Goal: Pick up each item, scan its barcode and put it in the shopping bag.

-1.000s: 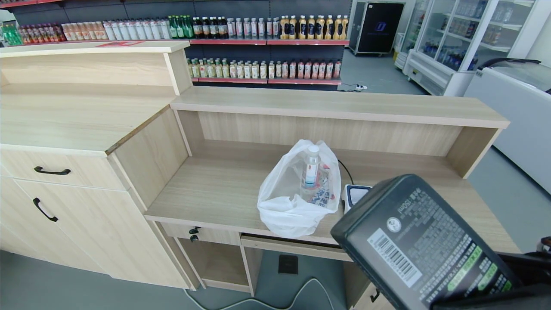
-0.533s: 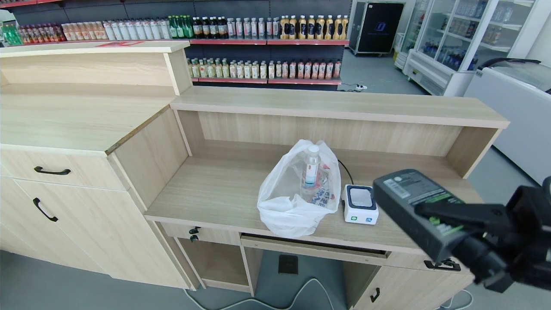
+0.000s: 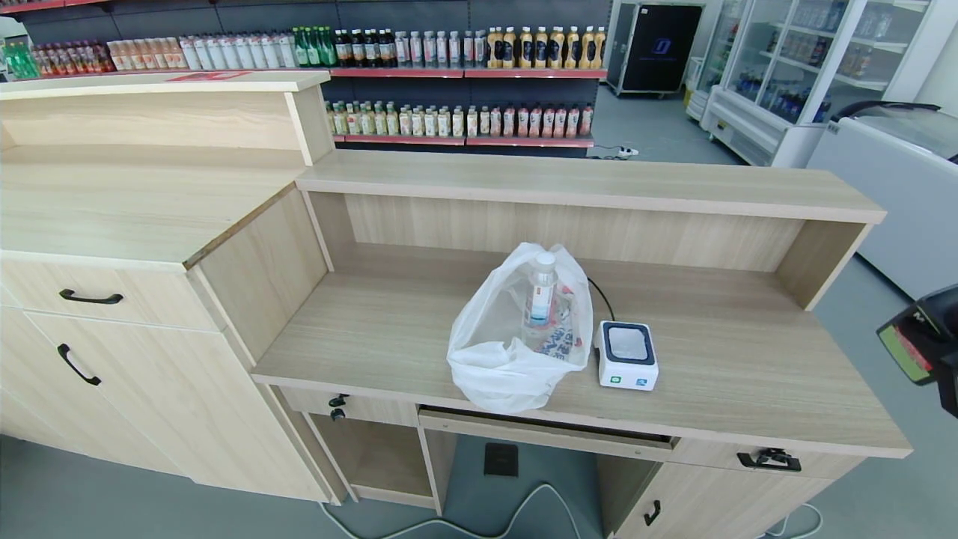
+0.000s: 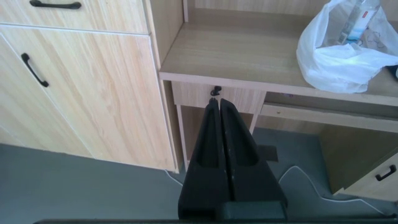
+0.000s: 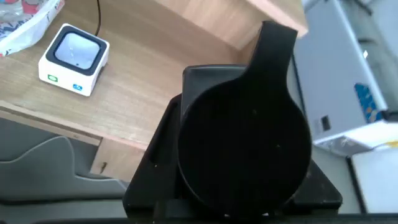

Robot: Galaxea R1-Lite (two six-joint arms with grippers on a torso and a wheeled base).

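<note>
The white plastic shopping bag stands open on the counter with a clear bottle upright inside. Just right of it sits the small white barcode scanner, window facing up. My right gripper is shut on a black bottle with a green and red label, held in the air past the counter's right end, well right of the scanner. Seen end-on, the black bottle shows its round pump head and spout, with a finger on each side. My left gripper is shut and holds nothing, in the air well above the counter top's height, left of the bag.
The wooden counter has a raised back ledge and a taller cabinet on its left. A black cable runs behind the scanner. Drink shelves and fridges stand beyond. Bare counter lies either side of the bag.
My right arm has swung the black bottle from close before the head camera out to the right, past the counter's end, uncovering the scanner. Bag and scanner have not moved.
</note>
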